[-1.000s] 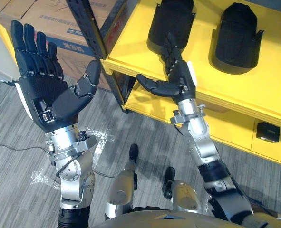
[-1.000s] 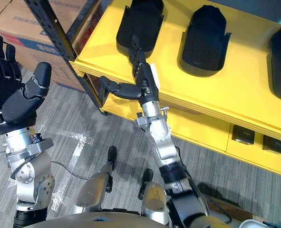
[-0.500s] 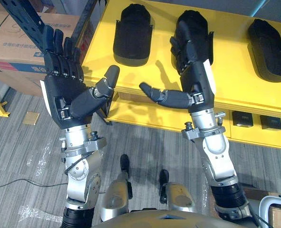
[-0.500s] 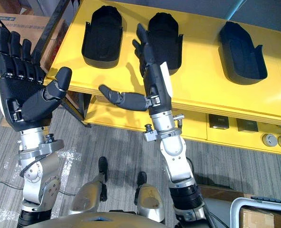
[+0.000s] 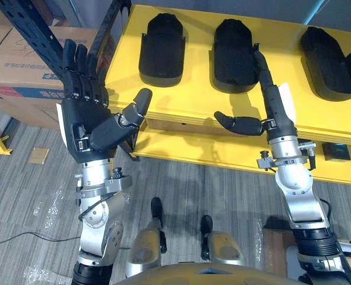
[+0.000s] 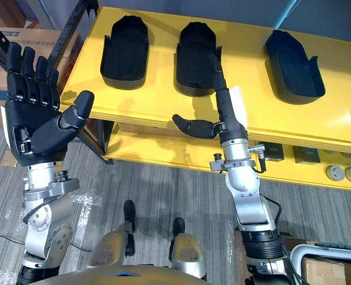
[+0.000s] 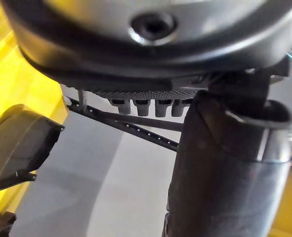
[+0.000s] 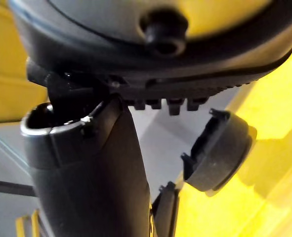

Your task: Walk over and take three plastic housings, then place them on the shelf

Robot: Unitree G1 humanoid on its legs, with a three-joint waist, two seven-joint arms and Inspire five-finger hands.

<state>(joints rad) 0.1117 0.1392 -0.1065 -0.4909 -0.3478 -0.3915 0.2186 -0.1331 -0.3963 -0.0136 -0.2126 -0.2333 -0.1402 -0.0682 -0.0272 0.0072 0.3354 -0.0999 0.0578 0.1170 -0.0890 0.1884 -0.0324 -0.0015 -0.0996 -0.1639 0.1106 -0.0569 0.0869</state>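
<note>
Since before, right hand (image 5: 275, 110) is shifted off the middle black plastic housing (image 5: 234, 50); left hand (image 5: 92, 122) is at the same height, fingers (image 5: 80, 68) released on both.

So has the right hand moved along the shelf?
Yes. The right hand has shifted rightwards, from the left housing to the right edge of the middle housing.

Bright, even light comes from overhead onto the yellow shelf (image 5: 187, 104). The three black housings (image 5: 159, 44) throw only short, soft shadows at their bases, and the right hand (image 5: 273, 107) lays a faint grey shadow on the board just beside it. The lower board (image 5: 181, 148) sits in the shade of the top one, the grey floor (image 5: 21, 196) is dimmer, and the matt left hand (image 5: 89, 122) carries only small highlights on its fingers.
</note>
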